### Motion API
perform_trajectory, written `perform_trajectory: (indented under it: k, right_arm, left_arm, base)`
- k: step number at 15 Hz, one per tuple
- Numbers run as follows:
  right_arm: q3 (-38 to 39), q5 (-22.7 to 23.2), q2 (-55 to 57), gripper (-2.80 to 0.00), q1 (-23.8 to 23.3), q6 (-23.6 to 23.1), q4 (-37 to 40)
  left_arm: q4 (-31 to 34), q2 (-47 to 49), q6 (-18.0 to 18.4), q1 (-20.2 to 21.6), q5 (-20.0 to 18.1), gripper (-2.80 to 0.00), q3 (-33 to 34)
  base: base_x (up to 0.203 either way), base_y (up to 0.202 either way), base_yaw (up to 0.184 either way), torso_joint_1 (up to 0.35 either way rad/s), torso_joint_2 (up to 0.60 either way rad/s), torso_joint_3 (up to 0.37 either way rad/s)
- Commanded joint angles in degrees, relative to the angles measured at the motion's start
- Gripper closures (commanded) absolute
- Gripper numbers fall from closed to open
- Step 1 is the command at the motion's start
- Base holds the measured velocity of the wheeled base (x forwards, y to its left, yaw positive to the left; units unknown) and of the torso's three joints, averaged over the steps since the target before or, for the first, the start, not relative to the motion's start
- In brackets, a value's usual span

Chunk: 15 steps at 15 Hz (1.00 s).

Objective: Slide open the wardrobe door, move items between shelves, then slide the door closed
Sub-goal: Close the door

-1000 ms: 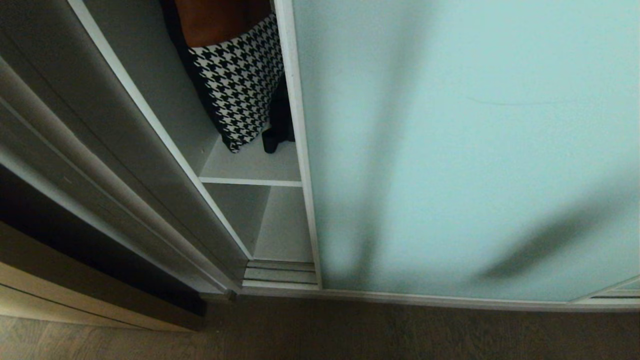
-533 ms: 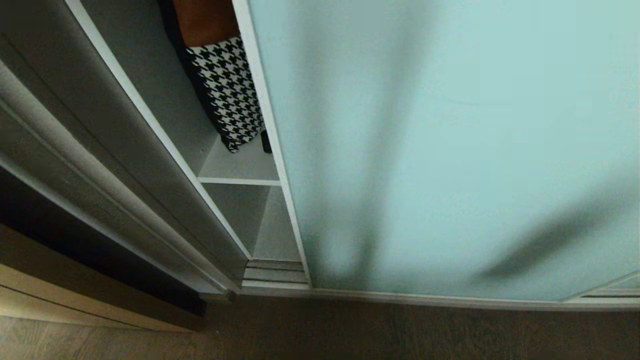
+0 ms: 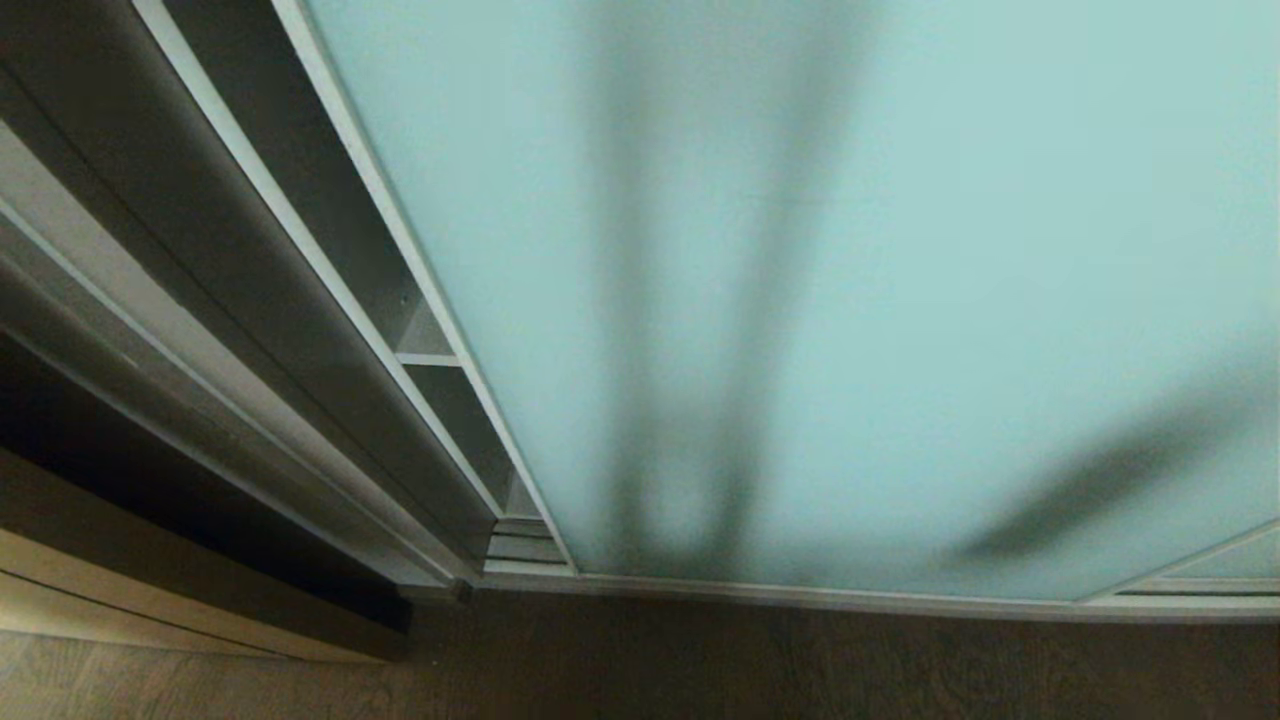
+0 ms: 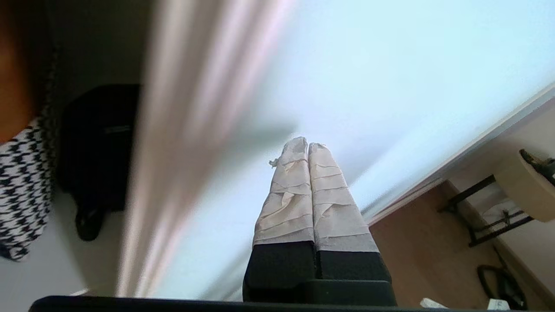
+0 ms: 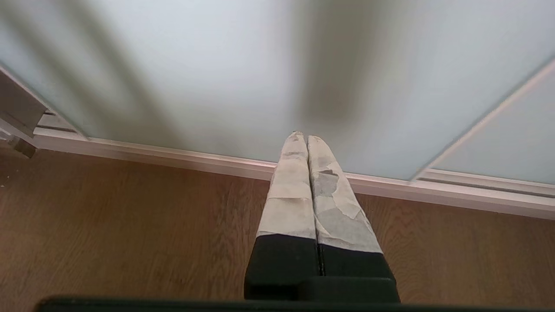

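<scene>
The sliding wardrobe door [image 3: 850, 300], frosted pale blue-green glass in a thin silver frame, covers nearly the whole opening; only a narrow gap stays at its left edge. A sliver of shelf [image 3: 428, 357] shows in that gap. In the left wrist view my left gripper [image 4: 308, 145] is shut, empty, with its taped tips at the glass of the door [image 4: 368, 65]. Past the door's blurred frame edge, a black bag [image 4: 102, 143] rests on a white shelf [image 4: 43, 277]. My right gripper [image 5: 307, 138] is shut and empty, pointing at the door's bottom rail. Neither arm shows in the head view.
A houndstooth garment [image 4: 21, 182] and a brown one [image 4: 13, 73] hang beside the bag. The grey wardrobe side wall [image 3: 200, 250] and a light wood panel [image 3: 150, 610] stand at the left. Wooden floor [image 3: 800, 660] runs along the track [image 3: 520, 550]. A second panel [image 3: 1230, 560] overlaps at lower right.
The door has slid left across the opening. It now hides the houndstooth garment and most of the shelves in the head view; the gap has shrunk to a thin strip.
</scene>
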Motion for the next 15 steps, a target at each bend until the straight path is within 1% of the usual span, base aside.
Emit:
perform_trajectory:
  k: [1,3,7,8,11,12,15]
  right_arm:
    - [0.0,0.0,-0.1,0.00,0.0,0.0,0.0]
    - [0.0,0.0,-0.1,0.00,0.0,0.0,0.0]
    - [0.0,0.0,-0.1,0.00,0.0,0.0,0.0]
    - [0.1,0.0,-0.1,0.00,0.0,0.0,0.0]
    - [0.0,0.0,-0.1,0.00,0.0,0.0,0.0]
    - [0.0,0.0,-0.1,0.00,0.0,0.0,0.0]
    - [0.0,0.0,-0.1,0.00,0.0,0.0,0.0]
  left_arm:
    - [0.3,-1.6,-0.1,0.8,0.6,0.00,0.1]
    - [0.3,-1.8,-0.1,1.4,0.9,0.00,0.1]
    - [0.4,-2.6,-0.8,10.9,1.3,0.00,0.8]
    - [0.4,-2.7,-0.8,11.5,1.3,0.00,0.9]
    - [0.4,-2.8,-1.1,16.5,1.3,0.00,0.9]
    - [0.4,-3.0,-1.9,16.9,1.3,0.00,0.9]
    - [0.4,-4.3,-2.2,17.0,1.3,0.00,1.0]
  base:
    - [0.000,0.000,0.000,0.000,0.00,0.000]
    - [0.000,0.000,0.000,0.000,0.00,0.000]
    - [0.000,0.000,0.000,0.000,0.00,0.000]
    - [0.000,0.000,0.000,0.000,0.00,0.000]
    - [0.000,0.000,0.000,0.000,0.00,0.000]
    - [0.000,0.000,0.000,0.000,0.00,0.000]
    - [0.000,0.000,0.000,0.000,0.00,0.000]
